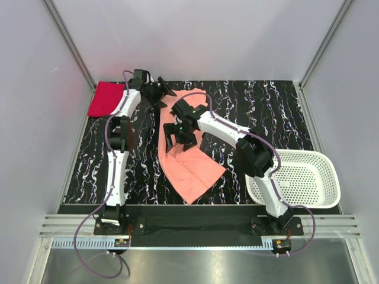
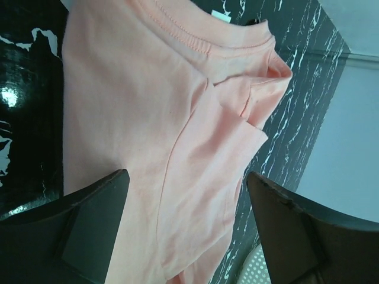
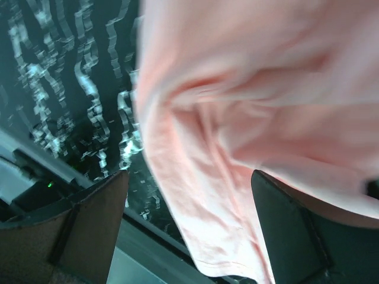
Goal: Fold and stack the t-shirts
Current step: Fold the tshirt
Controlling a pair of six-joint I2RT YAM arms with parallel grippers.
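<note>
The salmon t-shirt (image 1: 190,170) lies crumpled and partly folded in a long strip down the middle of the black marbled table. The crimson t-shirt (image 1: 106,98) is a neat folded rectangle at the far left corner. My left gripper (image 1: 160,92) is open and empty above the salmon shirt's far collar end; in the left wrist view (image 2: 186,195) the collar and a sleeve (image 2: 177,106) lie between its spread fingers. My right gripper (image 1: 180,135) is open and empty above the shirt's middle; the right wrist view (image 3: 189,201) shows blurred salmon folds (image 3: 237,148) below it.
A white perforated basket (image 1: 317,160) stands at the near right of the table, and its edge shows in the left wrist view (image 2: 251,269). Grey enclosure walls surround the table. The table's front rail (image 3: 142,242) runs along the near edge.
</note>
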